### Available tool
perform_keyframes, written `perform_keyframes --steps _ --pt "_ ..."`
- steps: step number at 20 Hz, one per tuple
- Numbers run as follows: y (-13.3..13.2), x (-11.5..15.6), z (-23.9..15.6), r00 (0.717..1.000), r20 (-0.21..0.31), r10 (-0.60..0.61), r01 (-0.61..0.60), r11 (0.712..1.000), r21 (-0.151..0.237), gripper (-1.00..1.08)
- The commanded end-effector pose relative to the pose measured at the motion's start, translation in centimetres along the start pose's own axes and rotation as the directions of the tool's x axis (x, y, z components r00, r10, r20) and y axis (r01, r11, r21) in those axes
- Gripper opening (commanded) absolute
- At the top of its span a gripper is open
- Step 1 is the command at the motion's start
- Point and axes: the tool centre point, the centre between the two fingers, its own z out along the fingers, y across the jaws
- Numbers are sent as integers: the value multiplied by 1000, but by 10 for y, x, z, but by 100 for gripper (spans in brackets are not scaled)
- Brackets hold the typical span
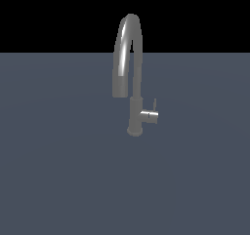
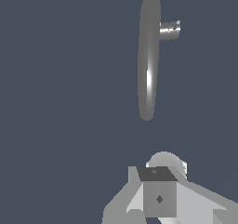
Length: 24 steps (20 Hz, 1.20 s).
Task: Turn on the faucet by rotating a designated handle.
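Note:
The grey metal faucet stands upright on the flat blue-grey surface, and its arched spout bends toward the exterior view's left. The handle, a short stub with a thin lever pointing up at its tip, sticks out of the column toward the exterior view's right. The wrist view looks down on the faucet from above, with the handle beside it. My gripper appears only in the wrist view. It is well away from the faucet, touches nothing, and shows as one block with no gap between the fingers.
The blue-grey surface spreads around the faucet, with black background above its far edge. A rounded light grey part shows just beyond the gripper in the wrist view.

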Motion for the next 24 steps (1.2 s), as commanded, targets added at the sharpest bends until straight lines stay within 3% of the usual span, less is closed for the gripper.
perform_keyframes --steps 1,7,13,19,24 --pt "1 16 1 999 31 43 -44 998 42 -100" --pt "7 55 5 983 116 140 -156 978 141 -100" --pt "17 95 14 950 213 227 -275 933 231 -100" --pt "30 134 27 898 321 302 -400 862 310 -100" --pt "44 166 43 838 419 350 -508 781 363 -100"
